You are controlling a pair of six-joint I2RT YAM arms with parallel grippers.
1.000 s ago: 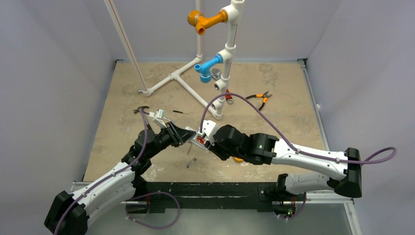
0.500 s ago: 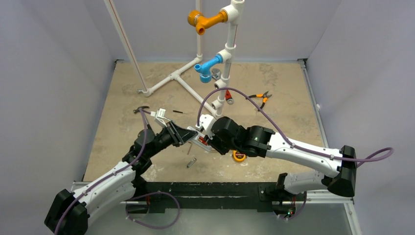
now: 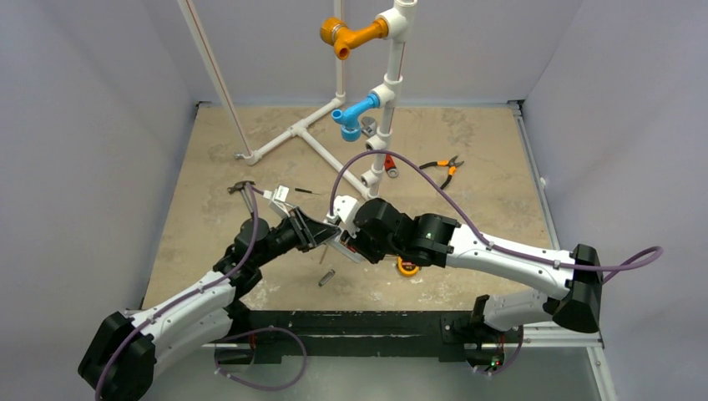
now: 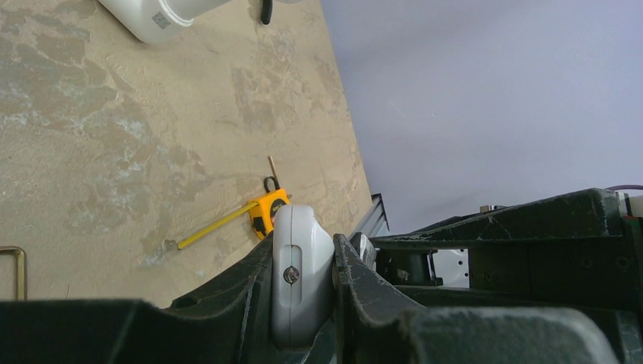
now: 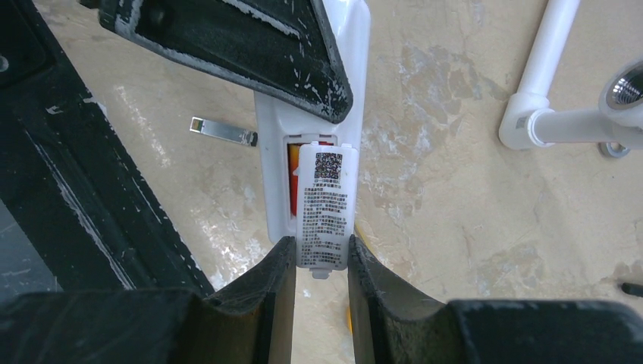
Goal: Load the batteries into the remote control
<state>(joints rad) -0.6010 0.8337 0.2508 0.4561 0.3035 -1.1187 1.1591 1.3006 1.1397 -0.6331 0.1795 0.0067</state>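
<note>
left gripper (image 4: 303, 247) clamped tight on one end of remote control (image 4: 296, 297), holding it off the table (image 3: 209, 167) near centre; right gripper (image 5: 322, 254) pinches the white battery cover (image 5: 326, 197) (QR label facing camera) over the bay; batteries (image 5: 293, 178) show red inside the bay; orange tape measure (image 4: 267, 213) lies on the table

Two slim robot arms, the left arm (image 3: 188, 305) and the right arm (image 3: 509, 255), each built of glossy white link shells joined by chunky matte black joint housings; a thin purple cable (image 3: 384, 154) loops loosely along each arm; both are bolted to a black base rail (image 3: 351, 327); the left fingers (image 4: 227, 303) and the right fingers (image 5: 250, 303) are broad black wedge-shaped plastic, tapering toward the tip, their faces scuffed with pale scratches and chalky white specks.
</note>
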